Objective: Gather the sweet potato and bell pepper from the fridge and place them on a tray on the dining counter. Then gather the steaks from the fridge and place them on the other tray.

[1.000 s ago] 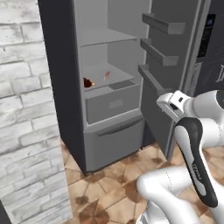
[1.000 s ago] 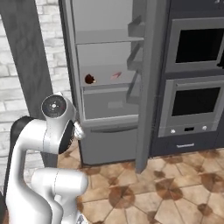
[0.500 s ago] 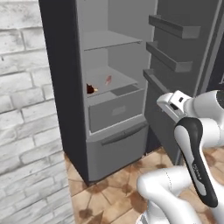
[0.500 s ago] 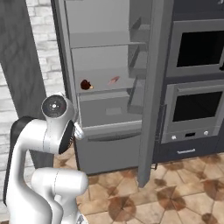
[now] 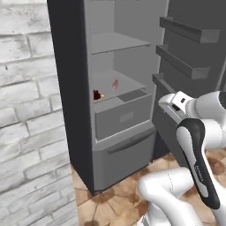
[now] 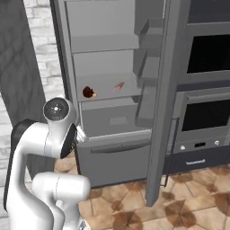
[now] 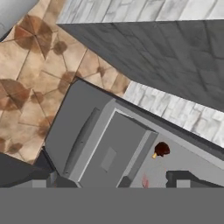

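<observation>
Fridge: you face the tall plain grey fridge with its door swung open to the right; brick wall on its left, tiled brown floor below.
Arm: your white arm with dark joints is folded up in front of the fridge, elbow raised, the hand turned so its camera looks down into the open compartment from above.
Fingers: two dark fingers stand wide apart at the bottom of the hand view, nothing between them, well clear of the shelf.
Drawer: the grey drawer sits shut under the middle shelf.
Pepper: the small rounded dark-red bell pepper lies on that middle shelf, near its left front corner, above the drawer.
Pink item: a small pale pink piece lies on the same shelf, to the right of the pepper and apart from it; you cannot tell what it is.
Change: compared with a second ago, the whole fridge looks nearer and larger in both base views, so your base has moved; the pepper keeps its place on the shelf, and the arm's folded pose looks the same.
</observation>
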